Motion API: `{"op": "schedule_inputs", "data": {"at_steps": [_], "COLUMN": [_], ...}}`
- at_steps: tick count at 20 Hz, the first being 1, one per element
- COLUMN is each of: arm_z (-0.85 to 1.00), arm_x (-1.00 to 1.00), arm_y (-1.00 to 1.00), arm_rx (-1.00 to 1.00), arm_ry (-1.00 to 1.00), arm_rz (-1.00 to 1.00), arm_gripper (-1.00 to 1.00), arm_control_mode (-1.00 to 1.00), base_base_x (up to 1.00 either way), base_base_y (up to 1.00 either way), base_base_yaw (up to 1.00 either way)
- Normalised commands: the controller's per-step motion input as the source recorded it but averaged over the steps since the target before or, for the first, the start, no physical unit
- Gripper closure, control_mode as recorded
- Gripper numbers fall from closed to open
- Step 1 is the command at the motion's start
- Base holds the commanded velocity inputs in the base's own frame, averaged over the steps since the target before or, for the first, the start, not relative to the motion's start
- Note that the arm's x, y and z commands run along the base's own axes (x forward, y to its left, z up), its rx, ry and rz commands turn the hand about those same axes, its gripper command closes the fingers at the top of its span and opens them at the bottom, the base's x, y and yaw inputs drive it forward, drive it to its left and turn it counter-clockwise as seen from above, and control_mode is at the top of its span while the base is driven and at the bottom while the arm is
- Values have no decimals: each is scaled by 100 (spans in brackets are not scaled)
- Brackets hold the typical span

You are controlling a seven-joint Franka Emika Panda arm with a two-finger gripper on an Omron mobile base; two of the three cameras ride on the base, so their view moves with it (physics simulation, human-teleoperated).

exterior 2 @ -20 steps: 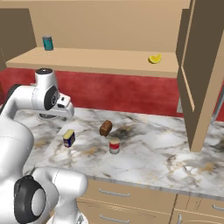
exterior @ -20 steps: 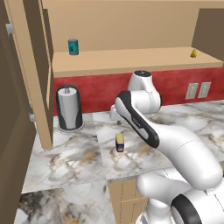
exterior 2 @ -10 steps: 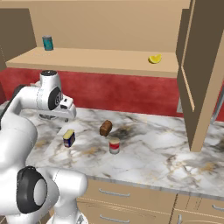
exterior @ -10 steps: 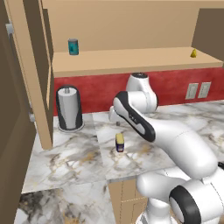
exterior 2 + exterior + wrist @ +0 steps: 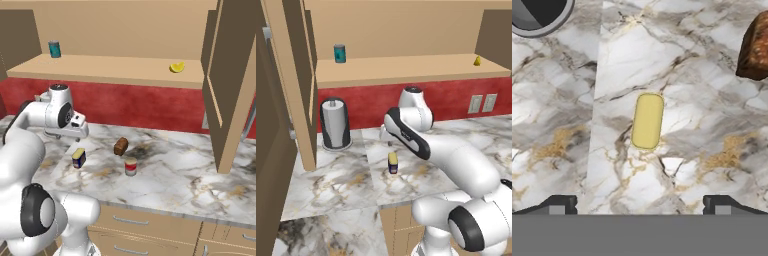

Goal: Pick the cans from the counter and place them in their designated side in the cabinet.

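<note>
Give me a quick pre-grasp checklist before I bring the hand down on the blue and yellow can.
1. Fingers open: ok, the two tips stand wide apart with nothing between them.
2. Blue and yellow can lined up with the hand: ok, in the hand view it lies about midway between the tips, ahead of them.
3. Space around that can: ok, the brown block and the dark round holder sit apart from it on the counter.
4. Red can still waiting: ok, upright on the counter near the block.
5. Cabinet shelf free to receive: ok, bare board between the teal can and the yellow item.
6. Which side each can belongs on: cannot tell.
</note>
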Motion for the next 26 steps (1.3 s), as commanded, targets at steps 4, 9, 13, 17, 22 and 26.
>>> {"op": "schedule_inputs", "data": {"at_steps": [4, 9, 13, 17, 22, 26], "arm_z": [-18, -19, -19, -18, -16, -15], "arm_x": [16, 16, 13, 3, 0, 0], "arm_y": [0, 0, 1, 2, 1, 0], "arm_rx": [0, 0, 0, -1, 0, 0], "arm_ry": [0, 0, 0, -2, -2, 0], "arm_rz": [0, 0, 0, 0, 0, 0], "arm_gripper": [-100, -100, -100, -100, -100, -100], "arm_control_mode": [-100, -100, -100, -100, -100, -100], "base_base_x": [0, 0, 0, 0, 0, 0], "base_base_y": [0, 0, 0, 0, 0, 0], "base_base_yaw": [0, 0, 0, 0, 0, 0]}}
